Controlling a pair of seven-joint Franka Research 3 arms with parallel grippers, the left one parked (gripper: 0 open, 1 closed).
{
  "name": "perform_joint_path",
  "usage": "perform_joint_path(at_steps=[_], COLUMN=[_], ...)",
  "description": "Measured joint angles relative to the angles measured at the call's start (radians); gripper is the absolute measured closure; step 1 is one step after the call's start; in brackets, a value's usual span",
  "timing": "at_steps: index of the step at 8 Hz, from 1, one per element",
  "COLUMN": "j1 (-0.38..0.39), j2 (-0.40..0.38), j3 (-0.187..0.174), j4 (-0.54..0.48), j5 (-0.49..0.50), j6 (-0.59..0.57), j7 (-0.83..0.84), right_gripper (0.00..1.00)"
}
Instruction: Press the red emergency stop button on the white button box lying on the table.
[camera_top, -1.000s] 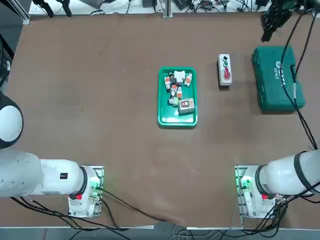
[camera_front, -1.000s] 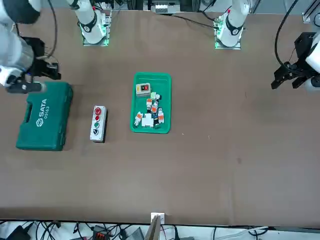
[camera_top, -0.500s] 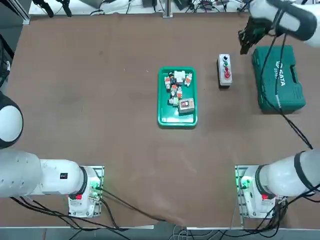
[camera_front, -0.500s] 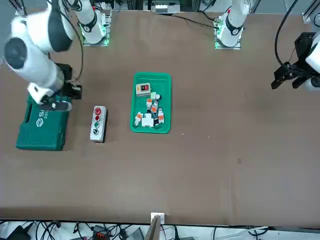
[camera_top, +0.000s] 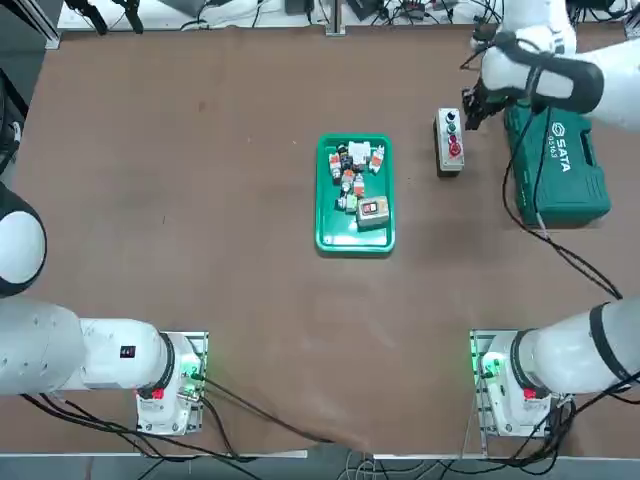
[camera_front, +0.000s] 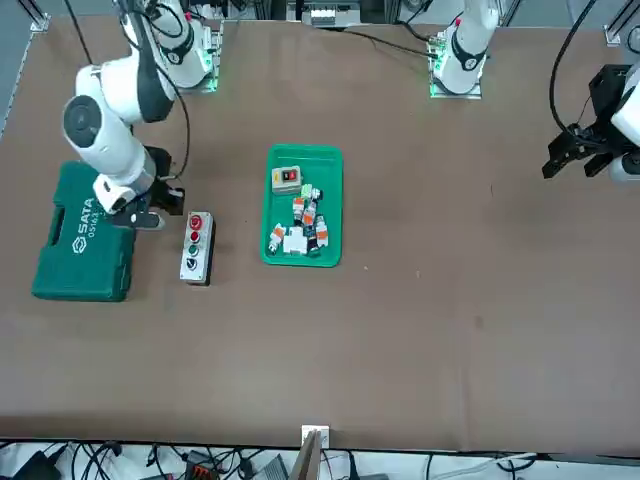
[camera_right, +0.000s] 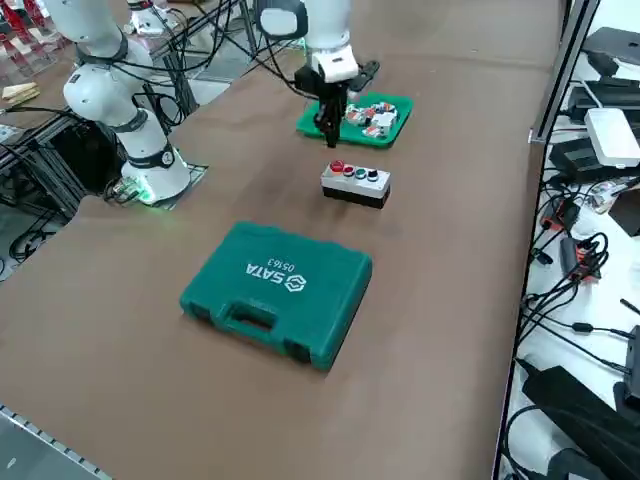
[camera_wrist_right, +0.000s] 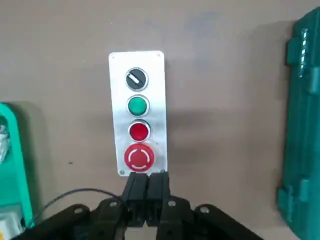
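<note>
Scanning across the brown surface (camera_top: 200, 250) from the left, most of it lies bare until the green tray (camera_top: 355, 238) near the middle, which holds a loose heap of small orange-and-white parts and a grey switch with a red face (camera_top: 372, 209). Just past the tray lies the white button box (camera_top: 449, 142), flat, its buttons in a row; the wrist view shows four, with the red emergency stop button (camera_wrist_right: 139, 157) at the end and largest. The right end effector (camera_wrist_right: 146, 192) hangs just beside that end of the box, fingers pressed together and holding nothing. The box looks light and could skid, so a push should come straight down on the stiff mushroom cap's centre. Furthest right sits a closed green toolcase (camera_top: 557, 158).
</note>
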Motion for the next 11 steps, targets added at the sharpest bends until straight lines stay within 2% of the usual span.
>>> perform_joint_path(at_steps=[5,11], j1=[0.031,0.038], j2=[0.073,0.085], j3=[0.0,-0.001], j4=[-0.015,-0.079], j5=[0.0,0.0], j6=[0.094,0.197], j7=[0.048,0.062], right_gripper=[0.99,0.99])
